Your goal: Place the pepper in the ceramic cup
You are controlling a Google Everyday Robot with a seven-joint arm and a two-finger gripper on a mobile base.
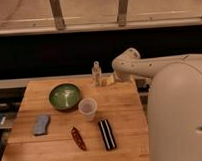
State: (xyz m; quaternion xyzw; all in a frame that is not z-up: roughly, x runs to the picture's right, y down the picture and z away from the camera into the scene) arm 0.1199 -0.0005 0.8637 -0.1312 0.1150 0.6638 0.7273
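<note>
A light wooden plank tabletop point(126, 110) stands before a dark wall band and a pale ledge, with two grey upright posts point(56, 11) above. Six things rest on it, one of each. One green bowl point(65, 95) sits toward the back, and one pale ceramic cup point(88, 108) stands upright just beside its front edge. One dark red pepper point(78, 138) lies on the wood nearer the front, apart from the cup. One black striped bar point(107, 134) lies near the pepper, and one blue pad point(41, 124) lies at the far side. One clear bottle point(96, 73) stands at the back. The white arm point(144, 66) bends down beside the bottle, and its gripper point(110, 80) hangs there; whether it is open or closed cannot be told
</note>
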